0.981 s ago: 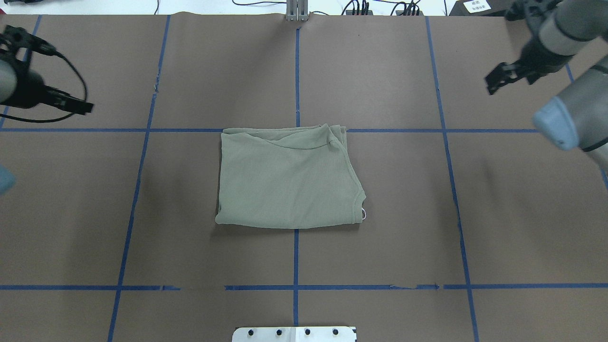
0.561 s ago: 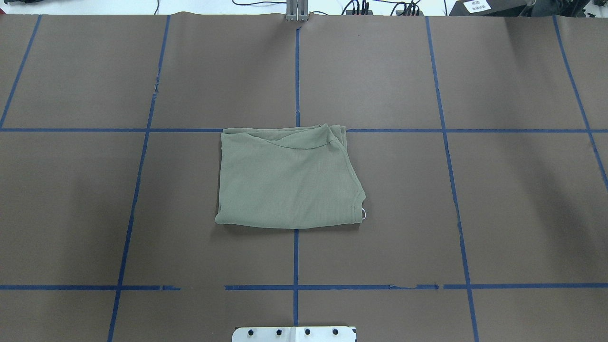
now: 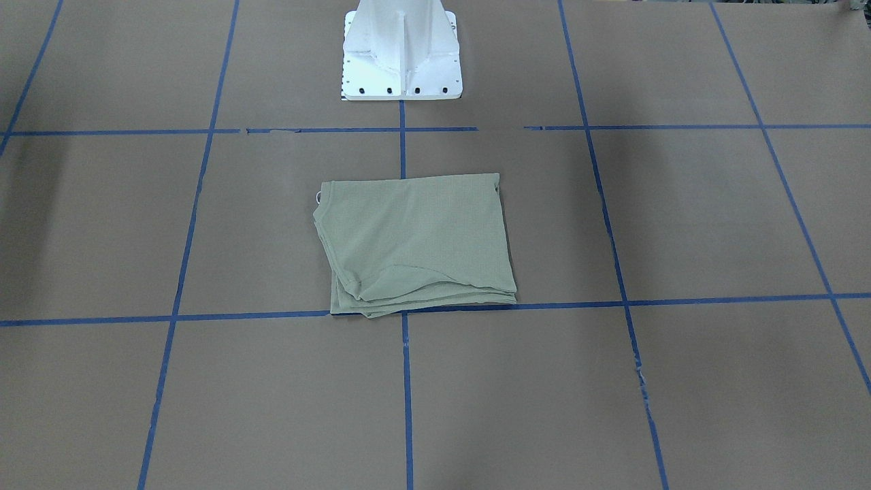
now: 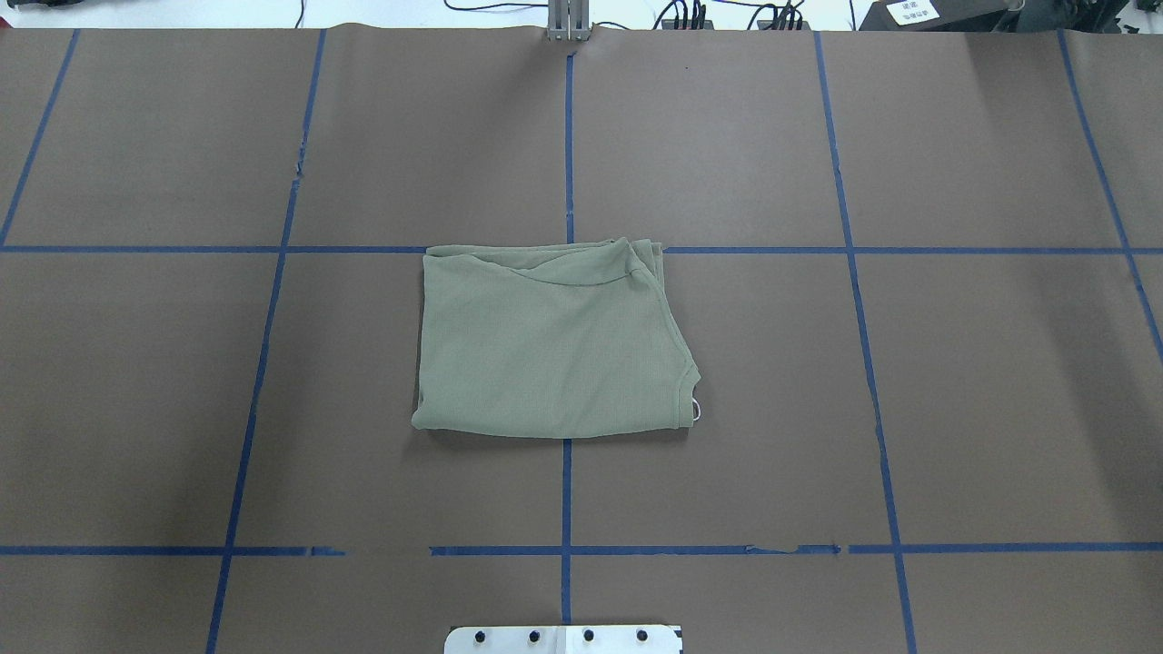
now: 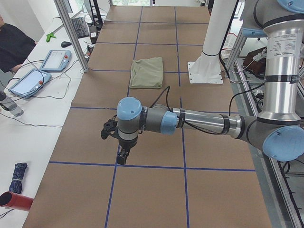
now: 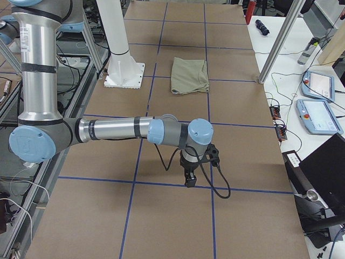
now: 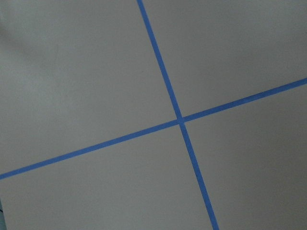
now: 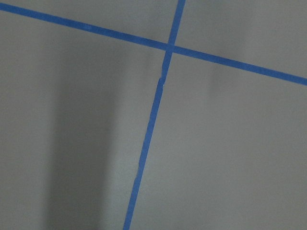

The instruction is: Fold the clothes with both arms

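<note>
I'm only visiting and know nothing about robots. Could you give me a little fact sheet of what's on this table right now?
Garment: one sage-green shirt, folded into a rough rectangle, lying flat
Place: middle of the brown table, across a blue tape line
Left claw: over bare table, well away from the shirt; open or shut cannot be told
Right claw: over bare table, well away from the shirt; open or shut cannot be told
Touching the shirt: nothing
Also there: white pedestal base
</note>
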Available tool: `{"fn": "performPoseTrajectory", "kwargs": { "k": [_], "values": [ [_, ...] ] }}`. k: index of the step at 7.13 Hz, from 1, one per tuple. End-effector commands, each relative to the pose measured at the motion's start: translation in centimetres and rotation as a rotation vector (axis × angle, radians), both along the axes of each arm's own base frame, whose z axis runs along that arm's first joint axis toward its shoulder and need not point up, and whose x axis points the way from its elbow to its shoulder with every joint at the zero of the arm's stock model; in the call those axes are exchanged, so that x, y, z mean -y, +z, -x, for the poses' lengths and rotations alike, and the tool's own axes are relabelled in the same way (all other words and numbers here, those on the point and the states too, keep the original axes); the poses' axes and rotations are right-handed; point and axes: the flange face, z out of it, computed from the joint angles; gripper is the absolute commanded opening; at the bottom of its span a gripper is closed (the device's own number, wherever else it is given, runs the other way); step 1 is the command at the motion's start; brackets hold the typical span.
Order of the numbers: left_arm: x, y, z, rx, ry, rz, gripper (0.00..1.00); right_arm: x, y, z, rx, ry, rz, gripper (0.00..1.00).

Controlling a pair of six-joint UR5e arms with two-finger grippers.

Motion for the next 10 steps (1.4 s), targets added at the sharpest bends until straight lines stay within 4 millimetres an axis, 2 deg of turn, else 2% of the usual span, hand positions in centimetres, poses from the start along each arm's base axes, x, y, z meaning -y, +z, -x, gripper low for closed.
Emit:
{"fn": "performPoseTrajectory", "kwargs": {
  "k": [1,2,6,9,10],
  "values": [
    [-2.9,1.8,-0.6,-0.134,0.001,0.073,1.0,-1.4,1.0,-0.5,0.029,0.021,0.004,1.0],
    [-3.8,2.1,-0.7,-0.139,0.002,0.08,1.0,-1.4,1.0,-0.5,0.029,0.021,0.003,1.0],
    [-3.1,1.3,-0.8,-0.128,0.006,0.06,1.0,-1.4,0.9,-0.6,0.029,0.021,0.0,1.0],
    [-3.4,2.3,-1.0,-0.126,0.009,0.082,1.0,-1.3,0.7,-0.5,0.028,0.019,-0.004,1.0],
    [-3.6,2.0,-0.8,-0.125,0.007,0.075,1.0,-1.3,0.7,-0.5,0.029,0.019,-0.006,1.0]
  ]
}}
